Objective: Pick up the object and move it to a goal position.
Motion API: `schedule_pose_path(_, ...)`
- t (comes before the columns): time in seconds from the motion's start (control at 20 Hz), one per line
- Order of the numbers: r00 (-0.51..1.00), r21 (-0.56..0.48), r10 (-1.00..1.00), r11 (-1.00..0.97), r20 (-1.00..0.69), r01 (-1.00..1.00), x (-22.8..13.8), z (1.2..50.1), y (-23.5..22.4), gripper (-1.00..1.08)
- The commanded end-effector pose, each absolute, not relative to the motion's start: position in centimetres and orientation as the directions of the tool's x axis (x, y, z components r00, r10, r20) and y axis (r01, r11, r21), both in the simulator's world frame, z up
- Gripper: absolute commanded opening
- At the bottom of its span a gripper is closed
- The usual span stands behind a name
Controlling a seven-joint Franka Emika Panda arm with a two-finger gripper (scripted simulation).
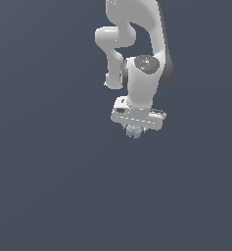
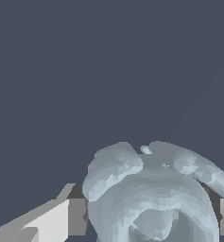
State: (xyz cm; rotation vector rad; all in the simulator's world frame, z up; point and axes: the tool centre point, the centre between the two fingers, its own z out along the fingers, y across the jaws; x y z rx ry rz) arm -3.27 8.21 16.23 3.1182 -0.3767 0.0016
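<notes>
White arm [image 1: 137, 44] seen from above in the exterior view, reaching down over a plain dark grey-blue surface [image 1: 49, 171]. End effector [image 1: 135, 128] pointed downward, closed on the object [image 1: 133, 131]. Object pale blue-grey, lumpy, small against the white hand body; only its lower part visible below the hand in the exterior view. In the wrist view, object [image 2: 153, 198] fills the space between two fingers [image 2: 54, 222], one on each side, both touching it; curved ridges and lobes visible on its surface. Cannot tell whether object touches the surface below.
</notes>
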Motion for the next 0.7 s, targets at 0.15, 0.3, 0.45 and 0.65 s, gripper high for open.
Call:
schedule_pose_path(0.15, 0.971, 0.001, -0.239, -0.971, 0.001, -0.239, -3.8, 19.9, 12.7, -1.00)
schedule_pose_path(0.3, 0.971, 0.001, -0.239, -0.971, 0.001, -0.239, -3.9, 21.2, 14.3, -1.00)
schedule_pose_path(0.45, 0.971, 0.001, -0.239, -0.971, 0.000, -0.239, -3.9, 22.0, 15.3, -1.00)
schedule_pose_path(0.65, 0.971, 0.000, -0.239, -0.971, 0.000, -0.239, -3.8, 22.4, 15.8, -1.00)
